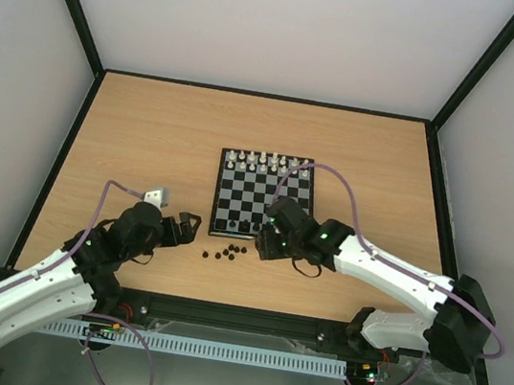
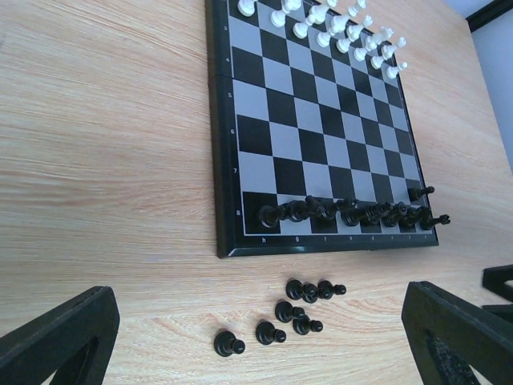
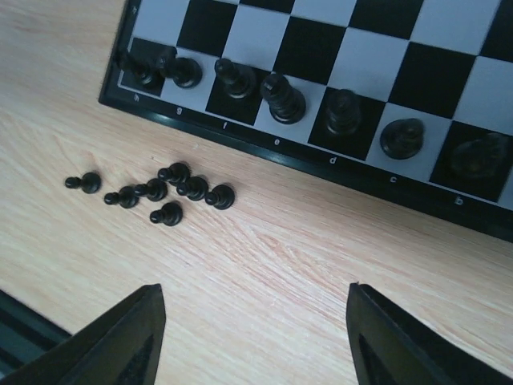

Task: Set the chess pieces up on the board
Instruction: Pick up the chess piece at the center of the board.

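Overhead, board (image 1: 248, 189): it was laid flat on the table (image 1: 149, 138), with white pieces (image 1: 266, 163) ranged along its far edge.
Overhead, loose pawns (image 1: 226, 252): they were scattered on the wood just off the board's near edge, between the two arms.
Overhead, claws: the left gripper (image 1: 190, 225) was held just to the left of the board, while the right gripper (image 1: 266, 244) was poised just beside the scatter.
Left wrist, left gripper (image 2: 258, 321): its jaws were spread wide, with nothing taken between them.
Left wrist, back rank (image 2: 353, 213): black pieces were lined along the nearest row, and a single pawn (image 2: 421, 192) was set one row in.
Left wrist, loose pawns (image 2: 296, 309): seven were counted, most of them bunched near one another.
Right wrist, right gripper (image 3: 255, 309): its jaws were parted and empty above bare wood.
Right wrist, axis: each pawn's long axis was taken to run from base to head. They seemed to be stood upright with heads up, though that could not be settled under the foreshortening.
Right wrist, handling: the pawns were judged tiny, light, rigid and smooth, so easily tipped or squirted from a pinch.
Right wrist, hold: a narrow pinch at the waist under the head was judged best, starting with the stray pawn (image 3: 84, 183), which was set apart from its neighbours.
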You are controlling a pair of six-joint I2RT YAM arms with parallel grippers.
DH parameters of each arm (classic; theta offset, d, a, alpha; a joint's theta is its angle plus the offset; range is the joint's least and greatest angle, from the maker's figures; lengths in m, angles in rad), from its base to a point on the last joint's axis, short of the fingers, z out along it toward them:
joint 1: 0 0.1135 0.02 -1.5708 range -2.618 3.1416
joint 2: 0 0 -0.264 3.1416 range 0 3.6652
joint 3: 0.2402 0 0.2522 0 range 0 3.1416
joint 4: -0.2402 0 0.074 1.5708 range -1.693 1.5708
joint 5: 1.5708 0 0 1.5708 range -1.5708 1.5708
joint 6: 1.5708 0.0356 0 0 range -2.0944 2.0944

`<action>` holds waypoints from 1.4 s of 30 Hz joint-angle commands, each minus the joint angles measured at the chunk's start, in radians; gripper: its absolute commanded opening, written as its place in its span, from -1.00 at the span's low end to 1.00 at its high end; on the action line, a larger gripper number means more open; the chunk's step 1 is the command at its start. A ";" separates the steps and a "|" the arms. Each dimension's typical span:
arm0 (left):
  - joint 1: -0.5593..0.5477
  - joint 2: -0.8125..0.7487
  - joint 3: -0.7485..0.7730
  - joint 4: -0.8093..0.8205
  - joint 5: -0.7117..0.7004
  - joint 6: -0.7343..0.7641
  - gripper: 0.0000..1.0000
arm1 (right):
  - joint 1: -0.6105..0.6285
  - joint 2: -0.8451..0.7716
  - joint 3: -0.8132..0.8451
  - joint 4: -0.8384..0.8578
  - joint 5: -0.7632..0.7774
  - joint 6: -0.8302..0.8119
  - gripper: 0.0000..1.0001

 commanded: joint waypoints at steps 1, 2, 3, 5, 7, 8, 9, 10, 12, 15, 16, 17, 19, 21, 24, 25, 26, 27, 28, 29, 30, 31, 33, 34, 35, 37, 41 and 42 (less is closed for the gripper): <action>-0.003 -0.046 -0.025 -0.010 -0.036 -0.045 0.99 | 0.063 0.092 0.009 0.030 0.125 0.077 0.19; -0.003 -0.044 -0.023 -0.015 -0.037 -0.040 0.99 | 0.071 0.118 0.016 0.034 0.137 0.081 0.16; -0.003 -0.043 -0.021 -0.021 -0.039 -0.036 0.99 | 0.075 0.141 0.022 0.040 0.143 0.080 0.14; -0.004 -0.039 -0.018 -0.025 -0.039 -0.028 0.99 | 0.082 0.180 0.031 0.058 0.141 0.080 0.08; -0.004 -0.033 -0.016 -0.025 -0.034 -0.019 0.99 | 0.087 0.216 0.041 0.074 0.133 0.082 0.05; -0.004 -0.030 -0.015 -0.024 -0.030 -0.015 0.99 | 0.091 0.231 0.045 0.079 0.131 0.081 0.01; -0.004 -0.027 -0.014 -0.022 -0.024 -0.012 0.99 | 0.094 0.246 0.052 0.082 0.131 0.084 -0.02; -0.004 -0.024 -0.013 -0.021 -0.019 -0.007 0.99 | 0.098 0.262 0.060 0.083 0.133 0.086 -0.04; -0.005 -0.022 -0.013 -0.018 -0.006 -0.002 0.99 | 0.109 0.286 0.077 0.084 0.135 0.089 -0.04; -0.005 -0.027 -0.015 -0.012 0.008 0.005 0.99 | 0.125 0.324 0.111 0.084 0.140 0.091 -0.07; -0.006 -0.027 -0.013 -0.010 0.011 0.008 0.99 | 0.131 0.335 0.120 0.082 0.144 0.091 -0.08; -0.007 -0.027 -0.012 -0.009 0.013 0.013 0.99 | 0.135 0.346 0.127 0.081 0.147 0.091 -0.12; -0.006 -0.026 -0.009 -0.011 0.016 0.017 0.99 | 0.139 0.368 0.140 0.079 0.154 0.095 -0.16; -0.006 -0.028 -0.008 -0.010 0.019 0.021 0.99 | 0.143 0.385 0.149 0.077 0.161 0.100 -0.22; -0.008 -0.033 -0.011 -0.008 0.021 0.022 0.99 | 0.148 0.417 0.154 0.079 0.167 0.105 -0.28; -0.008 -0.034 -0.012 -0.008 0.021 0.021 0.99 | 0.150 0.427 0.156 0.081 0.167 0.105 -0.32; -0.008 -0.036 -0.014 -0.008 0.020 0.021 0.99 | 0.154 0.436 0.158 0.084 0.168 0.105 -0.33; -0.009 -0.038 -0.014 -0.006 0.020 0.021 0.99 | 0.159 0.445 0.160 0.085 0.170 0.106 -0.34; -0.010 -0.039 -0.014 -0.006 0.018 0.021 0.99 | 0.160 0.454 0.164 0.085 0.172 0.106 -0.34; -0.010 -0.041 -0.014 -0.007 0.019 0.021 0.99 | 0.161 0.461 0.169 0.085 0.173 0.106 -0.35; -0.009 -0.041 -0.014 -0.008 0.019 0.021 0.99 | 0.162 0.468 0.172 0.086 0.174 0.105 -0.35; -0.010 -0.040 -0.013 -0.008 0.018 0.021 0.99 | 0.162 0.473 0.174 0.086 0.175 0.105 -0.35; -0.010 -0.040 -0.013 -0.007 0.018 0.022 0.99 | 0.163 0.482 0.178 0.086 0.178 0.104 -0.37; -0.010 -0.038 -0.013 -0.008 0.019 0.023 0.99 | 0.163 0.485 0.181 0.086 0.180 0.103 -0.39; -0.011 -0.039 -0.013 -0.007 0.019 0.023 0.99 | 0.162 0.489 0.185 0.086 0.181 0.102 -0.42; -0.011 -0.038 -0.013 -0.008 0.020 0.023 0.99 | 0.163 0.498 0.190 0.086 0.183 0.100 -0.45; -0.011 -0.037 -0.012 -0.005 0.019 0.024 0.99 | 0.162 0.518 0.197 0.085 0.192 0.100 -0.51; -0.011 -0.037 -0.012 -0.006 0.019 0.024 0.99 | 0.162 0.522 0.197 0.086 0.194 0.099 -0.52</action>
